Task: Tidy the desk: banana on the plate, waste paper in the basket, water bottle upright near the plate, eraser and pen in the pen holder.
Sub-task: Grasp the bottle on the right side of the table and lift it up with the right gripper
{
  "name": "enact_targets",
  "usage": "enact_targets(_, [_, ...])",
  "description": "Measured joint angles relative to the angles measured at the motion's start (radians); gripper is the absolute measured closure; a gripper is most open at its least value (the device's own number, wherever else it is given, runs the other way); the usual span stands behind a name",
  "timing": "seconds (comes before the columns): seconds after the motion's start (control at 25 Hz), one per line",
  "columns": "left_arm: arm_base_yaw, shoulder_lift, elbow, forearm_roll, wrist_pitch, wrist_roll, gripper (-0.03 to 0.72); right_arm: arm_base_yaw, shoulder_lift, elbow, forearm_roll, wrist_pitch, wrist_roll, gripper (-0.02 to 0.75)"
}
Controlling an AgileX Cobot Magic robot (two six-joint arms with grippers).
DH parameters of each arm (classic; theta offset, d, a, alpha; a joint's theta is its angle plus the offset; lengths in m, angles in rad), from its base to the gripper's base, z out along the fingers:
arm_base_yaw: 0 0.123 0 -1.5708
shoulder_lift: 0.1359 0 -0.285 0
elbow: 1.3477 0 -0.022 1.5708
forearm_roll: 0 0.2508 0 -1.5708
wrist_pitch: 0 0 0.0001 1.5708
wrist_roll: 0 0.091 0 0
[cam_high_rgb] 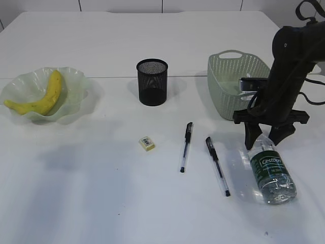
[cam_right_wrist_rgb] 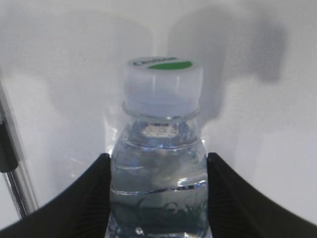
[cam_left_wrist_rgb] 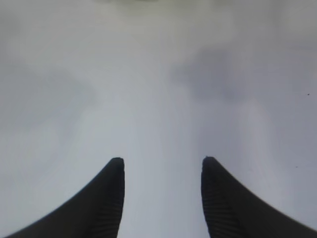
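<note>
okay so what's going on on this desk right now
The right gripper has its fingers on either side of the neck of the water bottle, which lies on its side near the basket. Whether it grips yet is unclear. The banana is on the plate. Two pens and the eraser lie on the table, outside the pen holder. The left gripper is open over bare table.
</note>
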Motion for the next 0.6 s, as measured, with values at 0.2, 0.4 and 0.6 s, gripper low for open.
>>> enact_targets(0.2, [0.000, 0.000, 0.000, 0.000, -0.005, 0.000, 0.337, 0.000, -0.002, 0.000, 0.000, 0.000, 0.000, 0.338])
enact_targets(0.4, [0.000, 0.000, 0.000, 0.000, -0.005, 0.000, 0.337, 0.000, -0.020, 0.000, -0.002, -0.012, 0.002, 0.339])
enact_targets(0.6, [0.000, 0.000, 0.000, 0.000, -0.014, 0.000, 0.337, 0.000, -0.039, 0.000, -0.002, -0.012, 0.002, 0.341])
